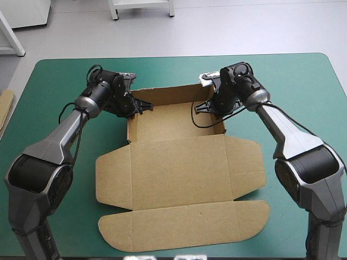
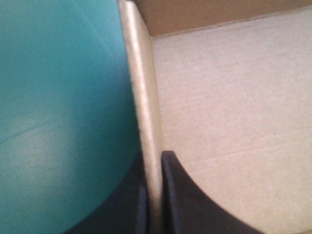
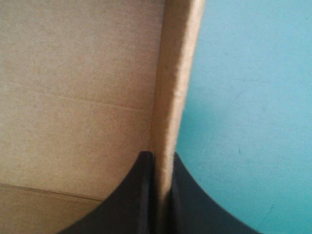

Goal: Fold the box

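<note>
Two grippers: clenched on opposite side walls of the box (image 1: 179, 168).
Left gripper (image 1: 140, 106): pinched the tray's left wall, one black finger inside, the other outside over the teal-green cover (image 1: 65, 76).
Right gripper (image 1: 205, 106): gripped the right wall the same way, thin board edge between nearly shut fingers.
Box: lay mid-table; far part raised as an open tray, back and side walls up; lid and flaps flat toward the near edge.
Spare board (image 1: 5, 108): showed at the table's left edge, well apart from the box.
</note>
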Available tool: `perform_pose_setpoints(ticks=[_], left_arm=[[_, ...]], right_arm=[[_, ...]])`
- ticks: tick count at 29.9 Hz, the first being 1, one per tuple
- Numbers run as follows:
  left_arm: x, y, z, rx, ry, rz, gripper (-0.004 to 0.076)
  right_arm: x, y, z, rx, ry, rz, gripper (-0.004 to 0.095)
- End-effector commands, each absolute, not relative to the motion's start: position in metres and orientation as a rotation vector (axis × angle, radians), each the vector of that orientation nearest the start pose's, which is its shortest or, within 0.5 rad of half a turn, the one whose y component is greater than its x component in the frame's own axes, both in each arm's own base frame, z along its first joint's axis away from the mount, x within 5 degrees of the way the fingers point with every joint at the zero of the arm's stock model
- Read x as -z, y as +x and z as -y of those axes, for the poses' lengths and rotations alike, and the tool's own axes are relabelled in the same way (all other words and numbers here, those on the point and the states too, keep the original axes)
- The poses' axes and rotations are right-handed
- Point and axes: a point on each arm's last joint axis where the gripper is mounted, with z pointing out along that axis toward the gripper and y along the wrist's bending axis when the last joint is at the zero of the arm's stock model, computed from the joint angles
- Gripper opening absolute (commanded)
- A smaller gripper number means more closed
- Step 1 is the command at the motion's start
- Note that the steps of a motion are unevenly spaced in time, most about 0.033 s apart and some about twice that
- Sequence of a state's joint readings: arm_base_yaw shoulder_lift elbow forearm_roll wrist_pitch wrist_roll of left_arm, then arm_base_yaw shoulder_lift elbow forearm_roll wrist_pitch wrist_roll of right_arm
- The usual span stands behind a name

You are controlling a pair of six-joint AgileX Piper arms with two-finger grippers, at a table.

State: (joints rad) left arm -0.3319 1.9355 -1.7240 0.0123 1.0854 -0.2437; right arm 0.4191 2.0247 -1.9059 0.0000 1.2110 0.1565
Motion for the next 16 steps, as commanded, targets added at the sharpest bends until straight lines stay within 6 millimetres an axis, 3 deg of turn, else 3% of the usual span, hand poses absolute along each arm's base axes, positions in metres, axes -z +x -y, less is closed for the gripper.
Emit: perform_pose_setpoints(ticks=[1,16], left_arm=[[-0.2978,0.3984,0.1382,0.148,0.172,-2.701,-0.0008],[-0.2981,0.4024,0.1393,0.150,0.175,-2.679,-0.0008]], right_arm=[[-0.2982,0.3994,-0.1776,-0.121,-0.421,-2.771,-0.0003],[-0.2922,0.4070,-0.1807,-0.132,-0.416,-2.729,0.0001]])
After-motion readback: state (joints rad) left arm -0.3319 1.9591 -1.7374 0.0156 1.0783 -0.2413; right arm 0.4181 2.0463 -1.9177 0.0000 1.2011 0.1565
